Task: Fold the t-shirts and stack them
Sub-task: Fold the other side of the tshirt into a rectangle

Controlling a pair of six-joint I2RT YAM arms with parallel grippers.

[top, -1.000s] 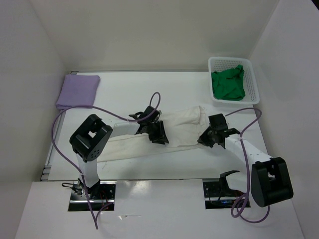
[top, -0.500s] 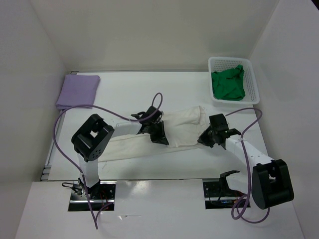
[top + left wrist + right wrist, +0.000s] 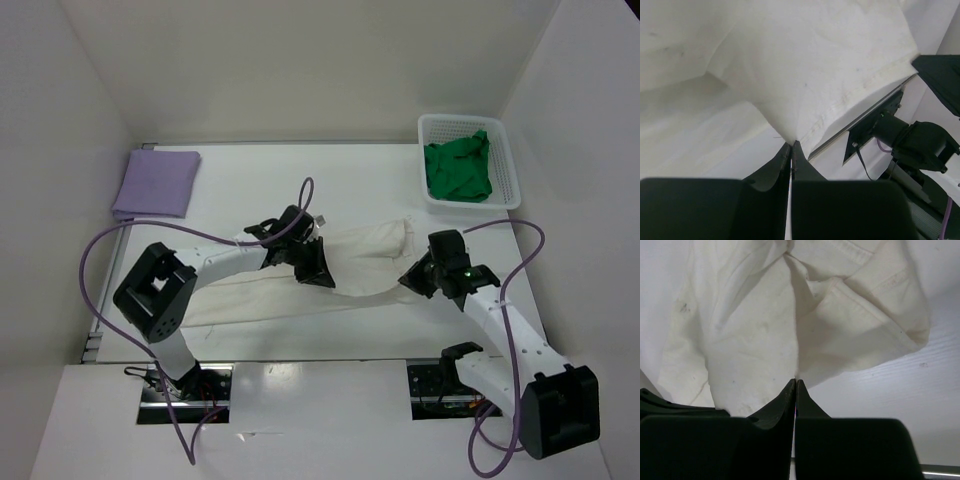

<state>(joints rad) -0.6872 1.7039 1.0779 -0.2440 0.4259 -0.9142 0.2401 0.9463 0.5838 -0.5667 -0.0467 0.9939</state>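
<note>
Back left, folded shirt (image 3: 157, 183); centre, spread shirt (image 3: 350, 265); crumpled shirt (image 3: 458, 170) in basket (image 3: 455, 122).

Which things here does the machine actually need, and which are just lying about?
Needed: off-white shirt, pinched by left pincer and right pincer.
Lying about: folded purple shirt; white basket holding the green shirt.

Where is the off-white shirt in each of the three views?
Top external: off-white shirt stretched mid-picture between left gripper and right gripper.
Left wrist: shirt fills the top, pinched below.
Right wrist: shirt fills the top likewise.
Shared: stitched hem, both wrist views.
</note>
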